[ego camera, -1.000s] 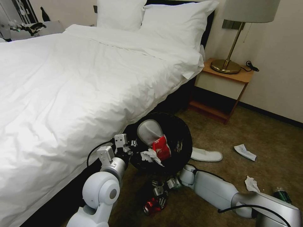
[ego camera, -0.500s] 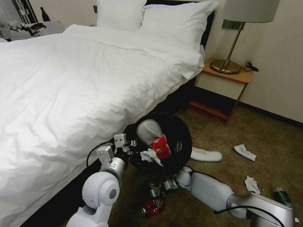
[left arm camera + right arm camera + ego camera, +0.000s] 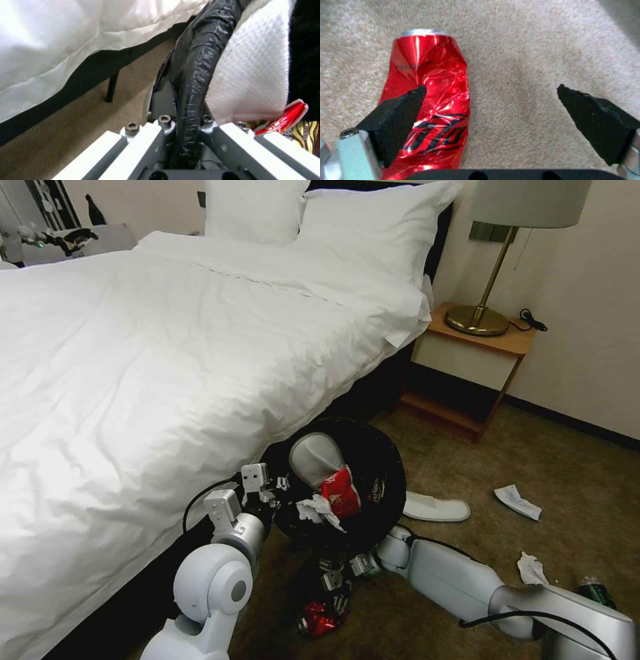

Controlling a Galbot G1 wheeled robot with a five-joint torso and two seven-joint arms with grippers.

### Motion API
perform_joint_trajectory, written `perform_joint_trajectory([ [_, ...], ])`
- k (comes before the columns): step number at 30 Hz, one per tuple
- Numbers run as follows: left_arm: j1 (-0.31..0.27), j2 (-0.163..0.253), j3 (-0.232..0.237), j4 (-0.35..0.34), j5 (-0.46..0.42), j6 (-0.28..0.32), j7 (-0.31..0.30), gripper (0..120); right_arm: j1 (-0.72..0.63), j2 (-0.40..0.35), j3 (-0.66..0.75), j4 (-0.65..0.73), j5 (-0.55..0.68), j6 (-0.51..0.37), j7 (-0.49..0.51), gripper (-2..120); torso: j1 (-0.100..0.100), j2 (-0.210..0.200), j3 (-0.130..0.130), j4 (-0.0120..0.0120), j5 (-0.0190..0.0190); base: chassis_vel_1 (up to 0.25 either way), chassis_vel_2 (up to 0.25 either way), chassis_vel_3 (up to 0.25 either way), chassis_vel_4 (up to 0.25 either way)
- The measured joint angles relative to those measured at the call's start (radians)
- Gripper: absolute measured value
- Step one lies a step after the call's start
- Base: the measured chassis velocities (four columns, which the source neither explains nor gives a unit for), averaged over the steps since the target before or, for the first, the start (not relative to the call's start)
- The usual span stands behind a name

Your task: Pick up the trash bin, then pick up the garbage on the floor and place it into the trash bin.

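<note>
The left end effector (image 3: pixel 283 493) grips the rim of the trash bin (image 3: pixel 380 460) beside the bed (image 3: pixel 167 347) so trash can drop in, while the right end effector (image 3: pixel 490 100) hangs open over the crushed red can (image 3: pixel 426 100) on the floor (image 3: pixel 567 460), ready to grab it.

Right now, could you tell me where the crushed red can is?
The crushed red can lies on the carpet in the head view, below the trash bin, directly under the open right gripper.
</note>
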Motion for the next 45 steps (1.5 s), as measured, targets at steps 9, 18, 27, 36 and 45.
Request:
perform_joint_trajectory([
  [9, 0.001, -0.001, 0.001, 0.001, 0.003, -0.001, 0.002, 0, 0.01, -0.008, 0.016, 0.053, 0.009, -0.02, -0.006, 100, 0.0, 0.0, 0.0, 0.0, 0.0, 0.0, 0.0, 0.0, 0.0],
  [18, 0.005, -0.002, 0.004, 0.001, 0.009, -0.003, 0.007, 0, 0.02, 0.04, 0.022, 0.034, 0.001, -0.02, -0.006, 100, 0.0, 0.0, 0.0, 0.0001, -0.0001, 0.0, 0.0, 0.0, 0.0],
  [27, 0.004, -0.004, 0.004, 0.003, 0.01, -0.003, 0.007, 0, 0.01, 0.1, 0.019, 0.005, -0.01, -0.003, 0.009, 100, 0.0, 0.0, 0.0, 0.0002, -0.0001, 0.0, 0.0, 0.0, 0.0],
  [36, 0.004, -0.005, 0.003, 0.007, 0.012, -0.004, 0.009, 0, 0.0, 0.083, 0.02, 0.003, -0.016, 0.001, 0.011, 100, 0.0, 0.0, 0.0, 0.0002, -0.0001, 0.0, 0.0, 0.0, 0.0],
  [45, 0.005, -0.007, 0.004, 0.008, 0.016, -0.004, 0.011, 0, -0.026, 0.009, 0.047, 0.008, -0.031, 0.0, 0.013, 100, 0.0, 0.0, 0.0, 0.0, 0.0, 0.0, 0.0, 0.0, 0.0],
])
